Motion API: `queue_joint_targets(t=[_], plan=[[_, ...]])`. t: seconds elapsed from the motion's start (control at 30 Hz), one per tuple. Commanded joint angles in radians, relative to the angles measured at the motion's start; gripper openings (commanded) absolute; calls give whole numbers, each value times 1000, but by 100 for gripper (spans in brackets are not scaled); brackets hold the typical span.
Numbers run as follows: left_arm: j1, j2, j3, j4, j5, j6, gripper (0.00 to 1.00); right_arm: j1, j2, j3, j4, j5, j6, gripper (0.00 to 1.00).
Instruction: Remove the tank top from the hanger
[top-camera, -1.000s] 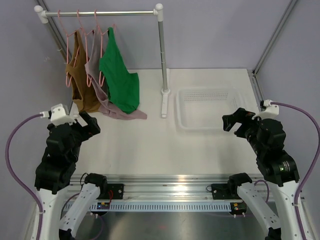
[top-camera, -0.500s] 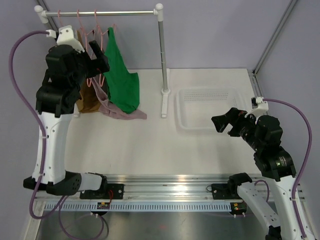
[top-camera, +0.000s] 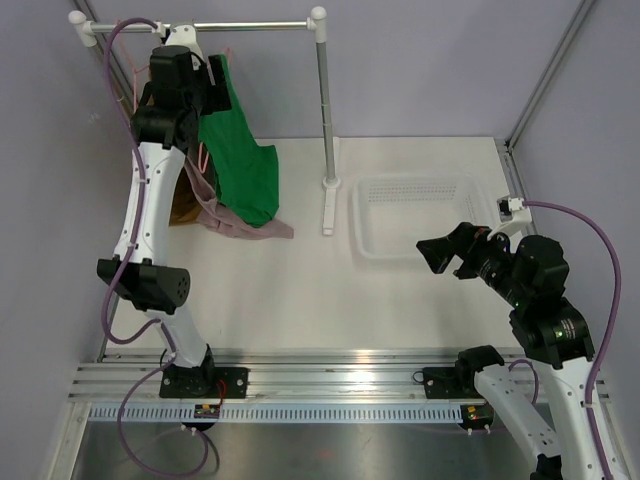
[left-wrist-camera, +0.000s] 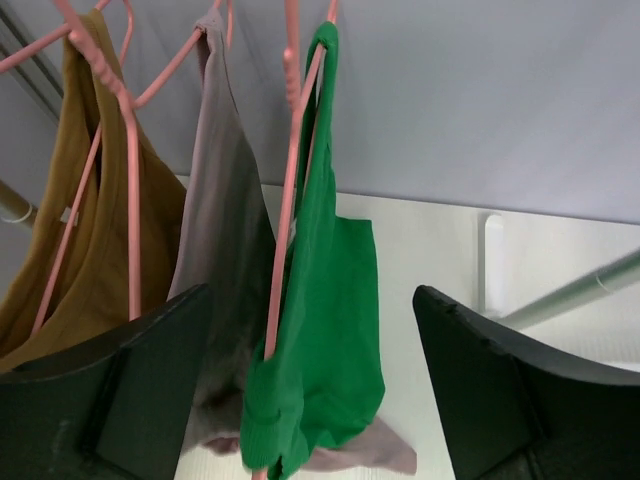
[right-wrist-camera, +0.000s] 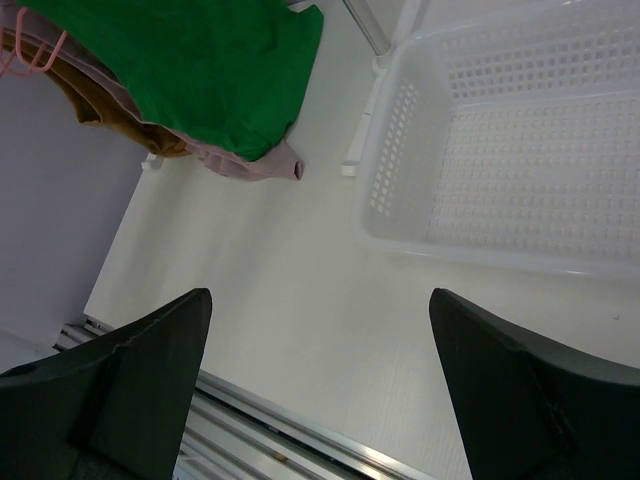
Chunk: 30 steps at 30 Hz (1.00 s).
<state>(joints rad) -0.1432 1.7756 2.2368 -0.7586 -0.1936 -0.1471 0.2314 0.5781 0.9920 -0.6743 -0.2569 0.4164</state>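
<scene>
Green top (left-wrist-camera: 340, 320) hangs on its pink hanger (left-wrist-camera: 291, 190) from the rail (top-camera: 250, 25), beside a grey top (left-wrist-camera: 215, 200) and a brown top (left-wrist-camera: 70, 230); left hand (left-wrist-camera: 312, 300) released, jaws spread wide before it; right hand (right-wrist-camera: 320, 300) released too, high beside the basket (right-wrist-camera: 392, 150). Best grip: the strap, apparently looped over the hanger's shoulder; pinch cloth only, then lift it clear.

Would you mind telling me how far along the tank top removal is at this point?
Nothing is off yet: the green tank top hangs on its pink hanger. In hand: the left pincer is open, facing it. Left: grasping and pulling it free.
</scene>
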Motion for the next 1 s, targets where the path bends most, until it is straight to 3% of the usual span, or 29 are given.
queue_joint_targets(t=[0.0, 0.17, 0.2, 0.27, 0.37, 0.4, 0.43, 0.97], plan=[[25, 38, 86, 57, 23, 61, 75, 6, -14, -16, 33, -47, -4, 97], [42, 79, 86, 73, 80, 55, 40, 6, 2, -23, 45, -53, -7, 97], [42, 85, 86, 79, 85, 52, 39, 8, 6, -20, 44, -54, -11, 97], [42, 88, 86, 87, 89, 49, 27, 6, 16, -13, 45, -56, -11, 97], [44, 103, 93, 97, 83, 55, 24, 6, 17, -18, 48, -59, -16, 96], [44, 110, 99, 84, 76, 57, 7, 6, 16, -21, 51, -56, -16, 96], [44, 122, 118, 79, 66, 52, 2, 6, 14, -23, 50, -53, -16, 96], [34, 38, 201, 76, 166, -16, 0, 8, 26, 13, 32, -56, -36, 96]])
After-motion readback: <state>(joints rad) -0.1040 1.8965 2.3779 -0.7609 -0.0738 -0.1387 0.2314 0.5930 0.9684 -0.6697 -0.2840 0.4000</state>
